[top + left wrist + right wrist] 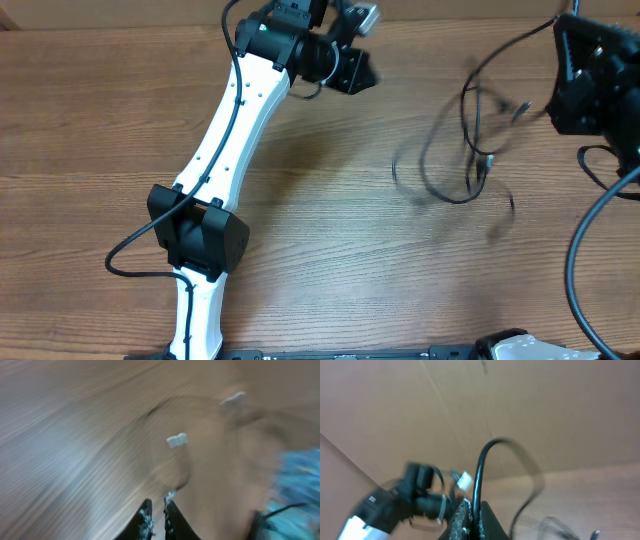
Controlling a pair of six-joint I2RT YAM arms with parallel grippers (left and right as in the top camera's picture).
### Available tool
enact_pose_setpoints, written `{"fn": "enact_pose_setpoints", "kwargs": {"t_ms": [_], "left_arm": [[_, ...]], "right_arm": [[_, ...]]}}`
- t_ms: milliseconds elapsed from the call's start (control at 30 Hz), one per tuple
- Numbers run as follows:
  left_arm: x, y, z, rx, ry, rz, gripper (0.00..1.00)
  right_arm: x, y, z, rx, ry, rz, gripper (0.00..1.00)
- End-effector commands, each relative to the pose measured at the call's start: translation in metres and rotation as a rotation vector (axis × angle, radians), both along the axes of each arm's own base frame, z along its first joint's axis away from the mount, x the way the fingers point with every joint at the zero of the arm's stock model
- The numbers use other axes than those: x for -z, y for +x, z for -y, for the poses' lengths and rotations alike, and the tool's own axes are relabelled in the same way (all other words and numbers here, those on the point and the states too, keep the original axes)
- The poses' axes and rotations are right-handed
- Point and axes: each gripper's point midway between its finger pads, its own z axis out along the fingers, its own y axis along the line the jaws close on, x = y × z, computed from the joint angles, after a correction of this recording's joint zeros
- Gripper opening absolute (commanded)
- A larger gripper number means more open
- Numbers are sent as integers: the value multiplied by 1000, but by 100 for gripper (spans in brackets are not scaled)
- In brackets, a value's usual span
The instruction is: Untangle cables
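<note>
1. The right gripper (pixel 472 505) is clamped tight on one black strand of the cables (pixel 466 150). The strand arches up out of its fingers in the right wrist view.
2. The left gripper (pixel 158 501) has its fingers all but closed, with only a thin slit between them. Nothing shows plainly in the slit, though that view is badly blurred.
3. The cables trail from the right gripper at the far right and hang in loose, smeared loops over the wooden table (pixel 330 200), between the two arms.
4. The tangle's long axis runs roughly far to near.
5. The tangle lies to the right of the left gripper and nearer than it, well apart. The right arm is closest, so my judgement is that the left must reach right to take a second strand.
</note>
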Motion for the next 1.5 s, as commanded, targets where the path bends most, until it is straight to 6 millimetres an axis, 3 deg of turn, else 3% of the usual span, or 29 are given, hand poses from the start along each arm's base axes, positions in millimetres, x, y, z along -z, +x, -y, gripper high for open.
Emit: {"fn": "enact_pose_setpoints", "kwargs": {"t_ms": [0, 133, 367, 667, 800, 1100, 1200, 1267, 1367, 1467], "left_arm": [[-82, -57, 33, 435, -469, 26, 13], [-127, -59, 44, 492, -577, -9, 11], [-157, -64, 63, 480, -615, -19, 7], [-137, -76, 104, 386, -568, -136, 4], [-132, -81, 120, 349, -551, -143, 4], [-109, -103, 182, 227, -495, -167, 4], [-83, -111, 208, 215, -471, -210, 4], [-51, -111, 224, 200, -433, -251, 4], [7, -103, 238, 180, -369, -322, 4], [81, -89, 238, 162, -278, -376, 4]], "right_arm": [[24, 21, -3, 5, -65, -78, 4], [33, 24, 4, 45, -90, -112, 4], [35, 26, 22, 150, -126, -117, 4], [22, 28, 72, 440, -153, -64, 4], [26, 32, 92, 516, -142, -82, 4], [36, 34, 89, 471, -114, -123, 4], [32, 30, 83, 437, -95, -110, 4], [23, 25, 78, 405, -69, -77, 4], [5, 11, 77, 385, -36, -9, 4], [-17, -10, 81, 387, -4, 75, 4]]}}
